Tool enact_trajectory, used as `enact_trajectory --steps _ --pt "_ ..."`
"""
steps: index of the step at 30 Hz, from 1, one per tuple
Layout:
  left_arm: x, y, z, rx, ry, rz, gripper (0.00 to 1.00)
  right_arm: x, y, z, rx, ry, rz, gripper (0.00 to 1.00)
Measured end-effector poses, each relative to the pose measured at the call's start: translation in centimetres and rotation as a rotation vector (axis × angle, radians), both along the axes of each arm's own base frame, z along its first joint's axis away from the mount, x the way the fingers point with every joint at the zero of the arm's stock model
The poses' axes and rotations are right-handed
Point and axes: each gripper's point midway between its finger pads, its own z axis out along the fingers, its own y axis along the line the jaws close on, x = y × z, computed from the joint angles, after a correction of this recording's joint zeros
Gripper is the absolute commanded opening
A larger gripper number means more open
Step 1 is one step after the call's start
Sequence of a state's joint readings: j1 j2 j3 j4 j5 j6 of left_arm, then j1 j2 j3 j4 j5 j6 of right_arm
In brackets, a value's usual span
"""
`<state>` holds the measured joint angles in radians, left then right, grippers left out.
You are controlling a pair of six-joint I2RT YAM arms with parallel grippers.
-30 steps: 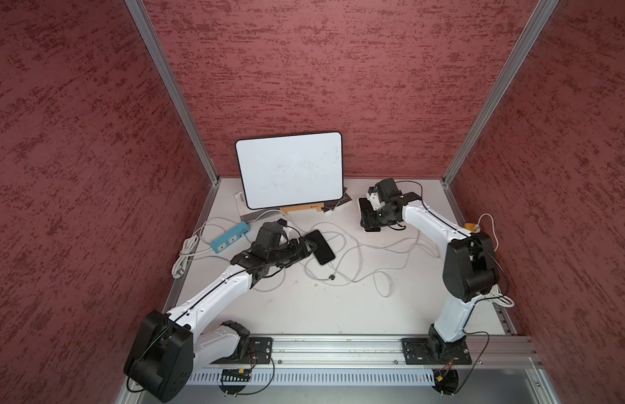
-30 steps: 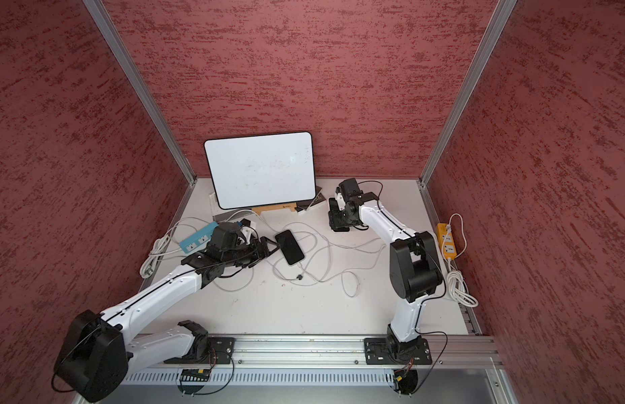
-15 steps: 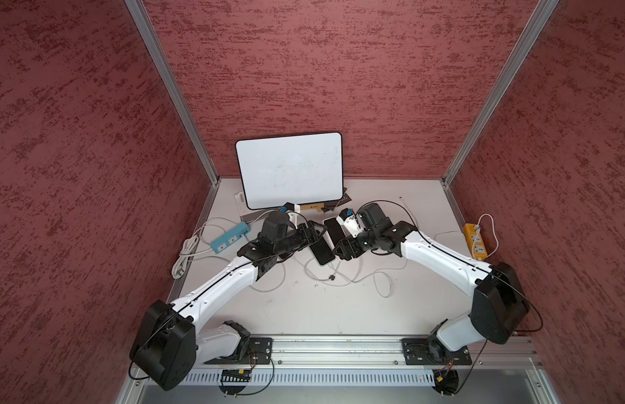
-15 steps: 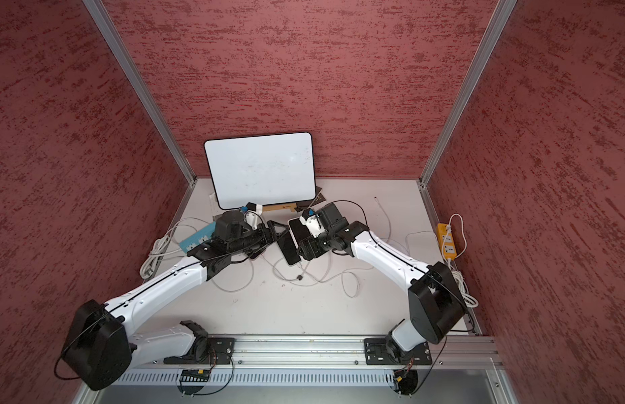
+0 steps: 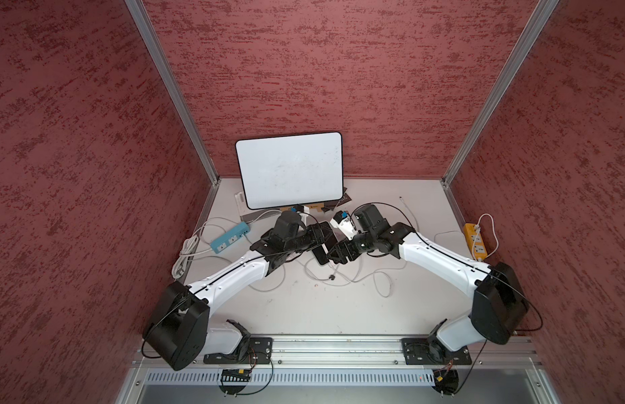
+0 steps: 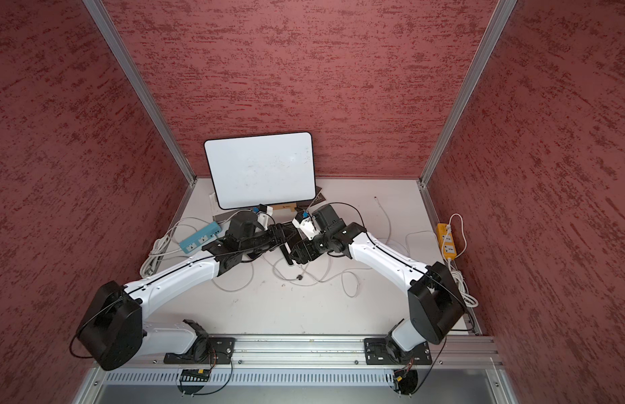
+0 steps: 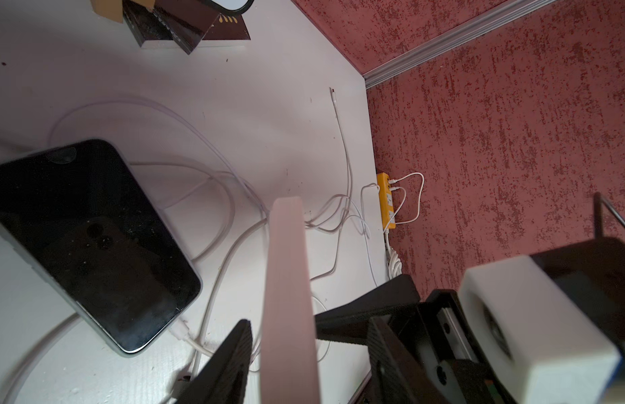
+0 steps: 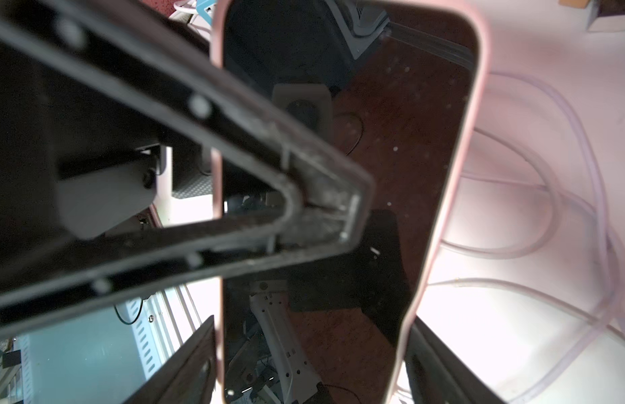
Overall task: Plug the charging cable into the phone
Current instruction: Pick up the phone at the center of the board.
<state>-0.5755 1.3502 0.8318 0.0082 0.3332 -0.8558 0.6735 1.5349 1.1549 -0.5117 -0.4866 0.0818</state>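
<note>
A pink-rimmed phone (image 8: 391, 140) stands on edge between the two grippers at mid-table. My right gripper (image 8: 313, 325) is shut on its two long edges. My left gripper (image 7: 309, 320) straddles its faces, still open, with a gap showing beside the phone's pink edge (image 7: 290, 280); one left finger (image 8: 304, 182) crosses the screen. In both top views the grippers (image 5: 323, 239) (image 6: 299, 255) meet tip to tip and partly hide that phone. A black phone (image 7: 94, 238) lies flat beside them, with a white cable plug (image 7: 181, 328) at its end; I cannot tell if it is seated.
White charging cables (image 5: 353, 280) loop over the table under both grippers, with one dark loose end (image 5: 331, 278). A whiteboard (image 5: 290, 169) leans on the back wall, with a brown box (image 7: 185, 24) at its foot. There is a blue power strip (image 5: 230, 238) at left and a yellow one (image 5: 473, 241) at right.
My right arm has swung from the back right to mid-table, up against the left gripper. The left gripper has shifted slightly toward it and its jaws have narrowed.
</note>
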Motion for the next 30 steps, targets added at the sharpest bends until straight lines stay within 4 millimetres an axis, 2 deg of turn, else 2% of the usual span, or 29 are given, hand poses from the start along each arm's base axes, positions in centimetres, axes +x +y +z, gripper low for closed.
enact_trajectory --steps 2,7,10,11,13,18,21,23,26,28,30 --pt "0.0 -0.3 -0.1 0.006 0.001 -0.005 0.42 -0.1 0.1 0.0 0.002 0.003 0.003 0.15" --pt "0.2 -0.6 -0.3 0.034 -0.007 -0.004 0.2 -0.1 0.1 0.0 0.003 0.002 0.003 0.15" --pt "0.2 -0.3 -0.7 0.052 0.009 0.015 0.01 0.1 0.0 0.0 -0.006 -0.005 -0.004 0.17" --pt "0.2 -0.4 -0.7 0.056 0.007 0.013 0.0 0.1 0.0 -0.1 -0.009 -0.006 -0.004 0.21" --pt "0.2 -0.4 -0.8 0.062 0.009 0.015 0.0 0.1 0.0 -0.1 -0.011 -0.006 -0.004 0.37" --pt "0.5 -0.1 0.0 0.083 -0.015 0.022 0.0 0.5 -0.1 0.5 -0.017 -0.035 -0.014 0.96" --pt "0.0 1.3 0.4 0.129 -0.03 0.042 0.0 1.4 -1.2 2.6 -0.029 -0.138 -0.066 0.99" --pt "-0.4 2.9 0.8 0.143 -0.04 0.068 0.0 2.4 -2.6 5.1 -0.025 -0.233 -0.137 0.99" --pt "-1.3 5.2 1.9 0.133 -0.061 0.109 0.0 5.2 -5.9 8.2 -0.042 -0.351 -0.294 0.99" --pt "-2.1 6.4 2.7 0.119 -0.083 0.125 0.0 8.3 -8.7 9.0 -0.099 -0.375 -0.42 0.97" --pt "-3.3 7.0 3.4 0.104 -0.104 0.125 0.0 12.5 -11.6 9.0 -0.177 -0.366 -0.546 0.93"
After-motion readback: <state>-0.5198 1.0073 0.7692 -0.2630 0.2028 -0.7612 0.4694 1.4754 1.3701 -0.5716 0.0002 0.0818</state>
